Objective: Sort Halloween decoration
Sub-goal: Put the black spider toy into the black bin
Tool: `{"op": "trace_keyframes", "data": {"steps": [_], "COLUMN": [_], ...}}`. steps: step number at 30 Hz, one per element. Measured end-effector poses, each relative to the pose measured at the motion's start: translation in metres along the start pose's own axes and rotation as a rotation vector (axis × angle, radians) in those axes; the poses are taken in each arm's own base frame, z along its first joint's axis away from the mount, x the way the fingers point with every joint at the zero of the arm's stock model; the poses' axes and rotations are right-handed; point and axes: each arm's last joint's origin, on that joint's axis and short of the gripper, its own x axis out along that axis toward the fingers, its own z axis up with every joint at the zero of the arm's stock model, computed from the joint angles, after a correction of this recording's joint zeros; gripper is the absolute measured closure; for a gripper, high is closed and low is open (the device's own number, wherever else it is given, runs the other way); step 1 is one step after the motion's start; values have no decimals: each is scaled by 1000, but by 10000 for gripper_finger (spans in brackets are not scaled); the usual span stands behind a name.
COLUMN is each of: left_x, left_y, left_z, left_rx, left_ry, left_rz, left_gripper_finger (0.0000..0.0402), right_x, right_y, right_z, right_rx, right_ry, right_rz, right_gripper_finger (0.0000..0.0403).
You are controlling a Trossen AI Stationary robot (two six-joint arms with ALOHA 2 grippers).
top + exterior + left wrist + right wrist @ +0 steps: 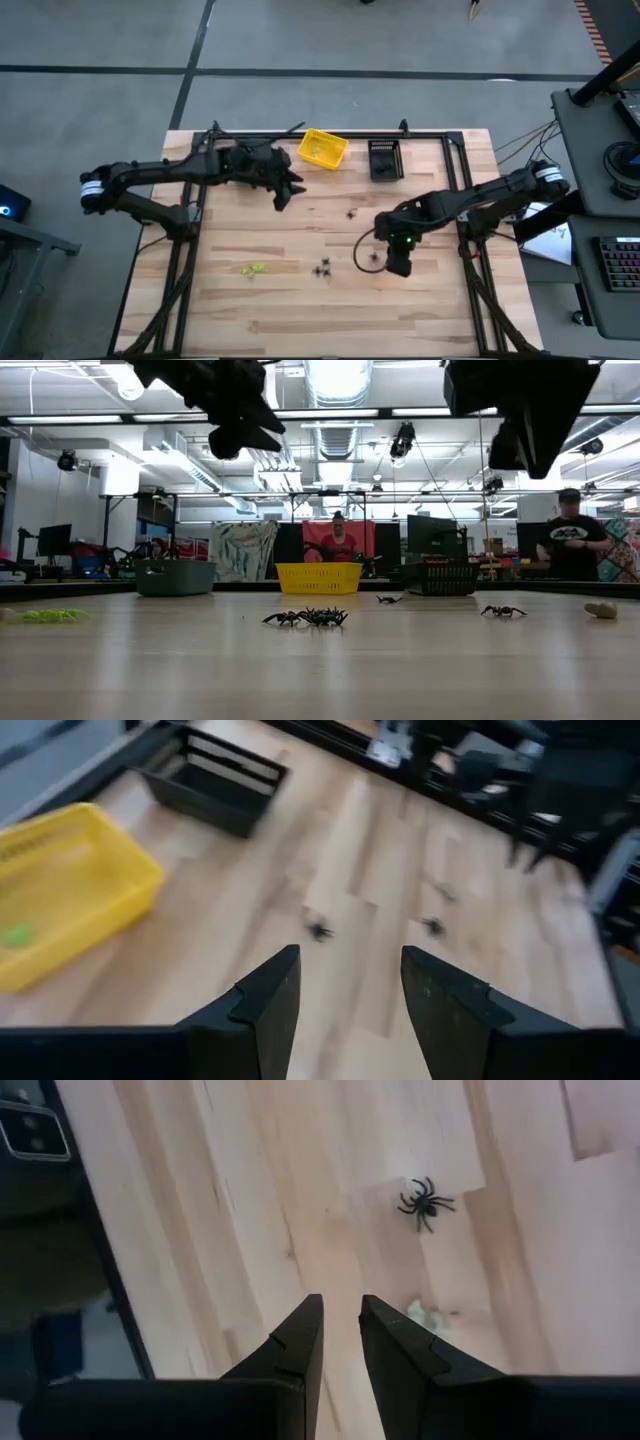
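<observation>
the table (300,310) is seen to be topped with pale wooden planks, smooth and lightly satin, the grain showing in long strips, and it is framed by dark matt metal bars (180,270) along its edges. the yellow bin (322,149) and the black bin (385,159) near the far edge appear to be moulded of slatted plastic with a dull sheen. the black spider (425,1203) is shown as matt dark plastic, and the fingers (295,1350) of the right gripper (340,1320) as smooth matt black.
</observation>
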Motion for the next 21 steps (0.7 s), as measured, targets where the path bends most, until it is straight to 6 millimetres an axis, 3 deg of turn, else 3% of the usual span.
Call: {"op": "trace_keyframes", "data": {"steps": [10,15,21], "left_x": [22,50,98], "left_y": [-66,-96,-116], "left_z": [-16,-25,-40], "left_rx": [-79,-201,-172], "left_ry": [-66,-106,-14], "left_rz": [-41,-109,-100], "left_gripper_finger": [258,273,296], "right_x": [11,7,8], "right_y": [-27,-29,-32], "right_z": [-38,-50,-60], "right_rx": [313,515,708], "right_ry": [-141,-281,-371], "right_rz": [32,71,57], "right_gripper_finger": [339,339,339]}}
